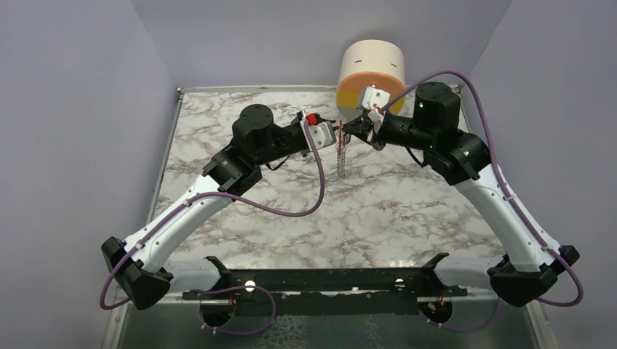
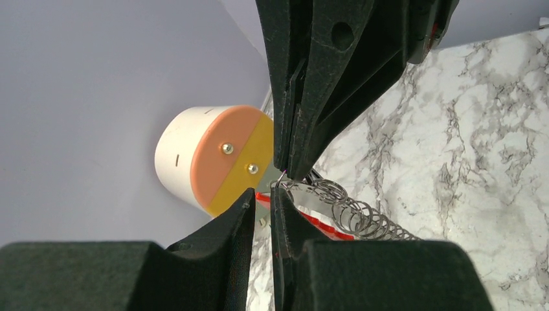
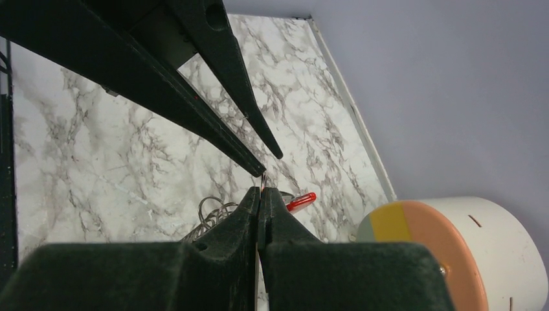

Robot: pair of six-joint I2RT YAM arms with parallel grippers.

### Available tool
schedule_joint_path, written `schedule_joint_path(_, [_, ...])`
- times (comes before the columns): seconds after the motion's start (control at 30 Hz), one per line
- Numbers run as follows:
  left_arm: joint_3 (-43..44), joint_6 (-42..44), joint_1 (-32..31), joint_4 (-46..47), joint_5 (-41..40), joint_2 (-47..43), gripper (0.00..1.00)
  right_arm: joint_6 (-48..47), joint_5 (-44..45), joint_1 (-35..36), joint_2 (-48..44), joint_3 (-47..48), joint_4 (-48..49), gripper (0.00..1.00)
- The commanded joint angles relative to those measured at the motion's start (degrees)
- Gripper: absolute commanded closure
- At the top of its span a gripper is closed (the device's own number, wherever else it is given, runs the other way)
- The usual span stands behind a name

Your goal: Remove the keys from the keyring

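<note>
- The keyring [image 3: 263, 179] is held in the air toward the 12 o'clock edge of the table [image 1: 407, 211], with the keys [image 1: 340, 158] dangling toward 6 o'clock.
- Right gripper [image 3: 260, 194]: pinched tight on the ring.
- Left gripper [image 2: 262, 199]: a sliver open, gripping nothing, one tip at the ring.
- Keys not yet off, I judge; next the left must catch one and thread it round the loop.
- Both arms reach forward, claws tip to tip.

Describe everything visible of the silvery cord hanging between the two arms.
The silvery cord is a shiny spiral, coiled like a spring. It hangs straight down over the marble table from where the left fingers and right fingers meet. A red piece shows beside its top. Whether its lower end touches the table is unclear.
</note>
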Motion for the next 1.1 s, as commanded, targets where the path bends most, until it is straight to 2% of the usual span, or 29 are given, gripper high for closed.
schedule_joint_path(0.0, [1.81,0.75,0.09,-0.01,1.37,-0.42,0.82,-0.27,1.38,1.43,0.02,1.18,0.61,0.99])
schedule_joint_path(0.33, [3.04,5.33,0.14,-7.72,4.13,-2.31,0.73,0.12,2.95,1.62,-0.75,0.2,1.93,0.99])
schedule_joint_path(0.53, [3.0,5.96,0.18,-9.14,4.23,-2.67,0.68,0.17,3.88,1.8,-0.56,-0.16,2.2,0.99])
schedule_joint_path(0.9, [3.04,4.38,0.18,-6.07,5.59,-1.94,0.8,0.01,3.8,2.21,-0.94,-0.52,1.98,0.99])
schedule_joint_path(1.07, [2.11,2.82,0.19,-2.38,5.51,-2.32,0.8,-0.01,3.81,2.41,-0.95,-0.77,2.02,0.99])
